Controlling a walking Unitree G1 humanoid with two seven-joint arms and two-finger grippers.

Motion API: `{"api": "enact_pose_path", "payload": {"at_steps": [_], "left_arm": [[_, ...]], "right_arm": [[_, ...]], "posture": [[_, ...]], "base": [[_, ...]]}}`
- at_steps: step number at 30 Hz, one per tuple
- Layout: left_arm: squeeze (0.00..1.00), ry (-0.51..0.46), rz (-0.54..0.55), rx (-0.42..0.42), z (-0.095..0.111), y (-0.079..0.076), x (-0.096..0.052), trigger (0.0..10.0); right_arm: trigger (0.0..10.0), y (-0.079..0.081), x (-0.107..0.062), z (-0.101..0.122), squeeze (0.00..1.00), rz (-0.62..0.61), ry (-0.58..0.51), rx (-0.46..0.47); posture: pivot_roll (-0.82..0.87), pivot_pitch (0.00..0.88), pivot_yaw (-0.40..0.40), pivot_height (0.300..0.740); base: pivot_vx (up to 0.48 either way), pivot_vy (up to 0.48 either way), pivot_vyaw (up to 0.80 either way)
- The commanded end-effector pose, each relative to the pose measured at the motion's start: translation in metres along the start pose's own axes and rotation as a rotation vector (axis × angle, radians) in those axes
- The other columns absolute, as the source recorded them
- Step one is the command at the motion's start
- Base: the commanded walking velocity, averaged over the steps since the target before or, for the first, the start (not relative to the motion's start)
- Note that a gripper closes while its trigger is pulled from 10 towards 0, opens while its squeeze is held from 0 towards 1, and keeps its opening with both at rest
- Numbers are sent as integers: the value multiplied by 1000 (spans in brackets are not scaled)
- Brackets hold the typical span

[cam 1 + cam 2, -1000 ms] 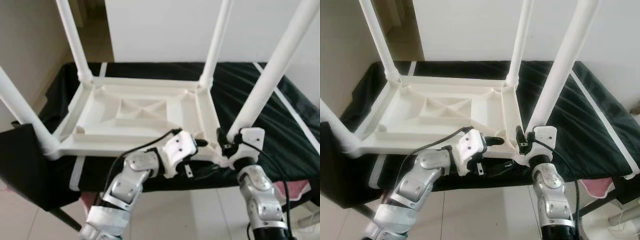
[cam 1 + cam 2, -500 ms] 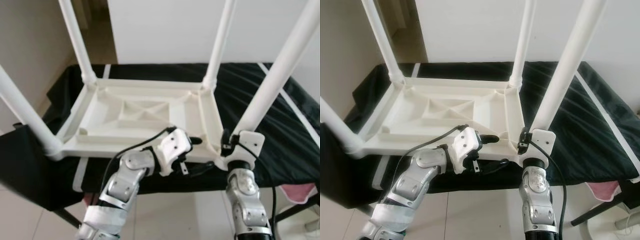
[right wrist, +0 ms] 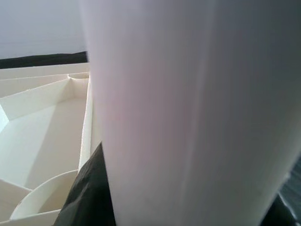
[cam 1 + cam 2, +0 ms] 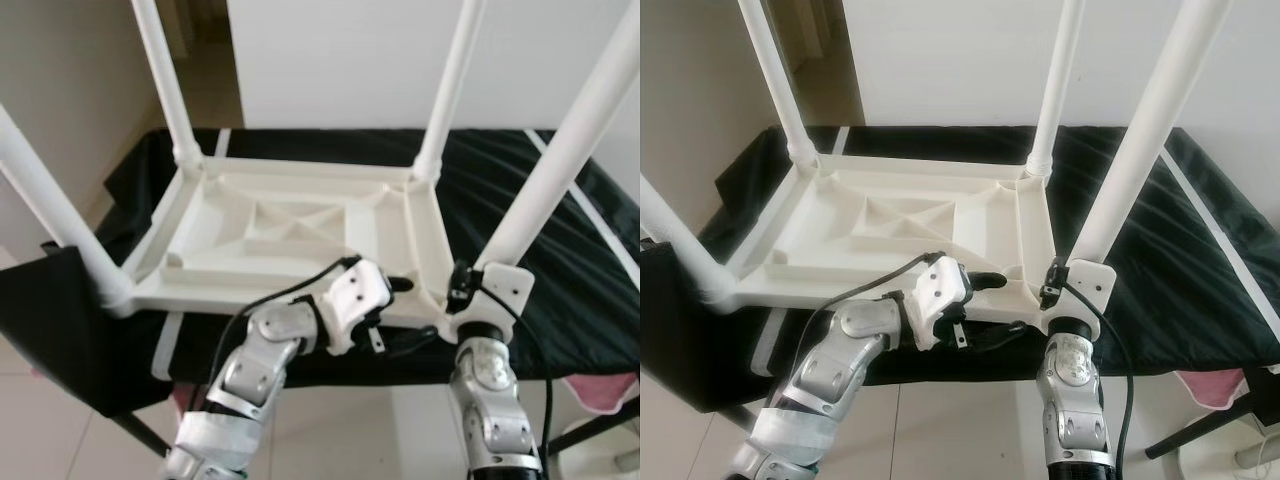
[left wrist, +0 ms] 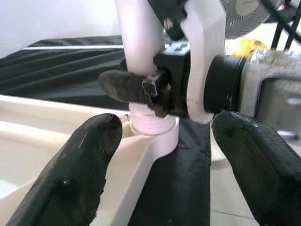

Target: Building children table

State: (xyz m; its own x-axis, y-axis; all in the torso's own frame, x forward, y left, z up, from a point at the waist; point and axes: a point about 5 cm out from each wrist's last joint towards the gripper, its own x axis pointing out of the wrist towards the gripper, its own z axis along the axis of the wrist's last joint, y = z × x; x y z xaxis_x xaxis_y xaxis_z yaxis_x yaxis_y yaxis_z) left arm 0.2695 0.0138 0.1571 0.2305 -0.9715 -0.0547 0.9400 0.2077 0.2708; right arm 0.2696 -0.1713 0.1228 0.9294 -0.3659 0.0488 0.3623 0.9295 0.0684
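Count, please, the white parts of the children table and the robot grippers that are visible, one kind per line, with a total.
White table legs: 4 (near right, far right, far left, near left)
White upturned tabletop: 1
Black-fingered grippers: 2 (left gripper, right gripper)
Total: 7

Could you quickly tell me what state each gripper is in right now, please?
Left gripper: open, fingers spread at the table's near right corner, holding nothing.
Right gripper: closed around the near right table leg, just above its socket.
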Motion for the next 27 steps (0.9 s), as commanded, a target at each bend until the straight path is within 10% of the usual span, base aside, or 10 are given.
{"api": "enact_pose_path", "payload": {"at_steps": [1,4,5,6,7,9,24,25,26,27], "left_arm": [[0,12,188,62,1,9,2,10000],[0,16,195,74,0,9,3,10000],[0,14,206,85,0,10,3,10000],[0,14,206,85,0,10,3,10000],[0,10,210,76,1,10,4,10000],[0,3,208,64,1,11,4,10000],[0,-29,92,-24,-2,7,9,10000],[0,-33,80,-33,-2,7,9,10000],[0,-33,80,-33,-2,7,9,10000],[0,-31,54,-32,-2,4,11,10000]], "right_arm": [[10000,-17,-5,-27,0,-109,132,-28],[10000,-17,-5,-27,0,-99,126,-24],[10000,-16,-5,-26,624,-83,124,-13],[10000,-16,-5,-26,624,-83,124,-13],[10000,-16,-5,-26,992,-69,120,-1],[10000,-16,-5,-25,1000,-54,111,9],[10000,-22,-7,-12,1000,82,30,7],[10000,-23,-7,-10,333,102,16,2],[10000,-23,-7,-10,333,102,16,2],[10000,-29,-8,-7,0,136,-7,-18]], "posture": [[-51,0,17,740],[-53,0,15,740],[-51,0,16,740],[-51,0,16,740],[-53,0,14,740],[-60,0,13,740],[-106,0,19,740],[-108,0,19,740],[-108,0,19,740],[-109,1,18,740]], "base": [[0,0,0],[0,0,0],[0,0,0],[0,0,0],[0,0,0],[0,0,0],[0,0,0],[0,0,0],[0,0,0],[0,0,0]]}}
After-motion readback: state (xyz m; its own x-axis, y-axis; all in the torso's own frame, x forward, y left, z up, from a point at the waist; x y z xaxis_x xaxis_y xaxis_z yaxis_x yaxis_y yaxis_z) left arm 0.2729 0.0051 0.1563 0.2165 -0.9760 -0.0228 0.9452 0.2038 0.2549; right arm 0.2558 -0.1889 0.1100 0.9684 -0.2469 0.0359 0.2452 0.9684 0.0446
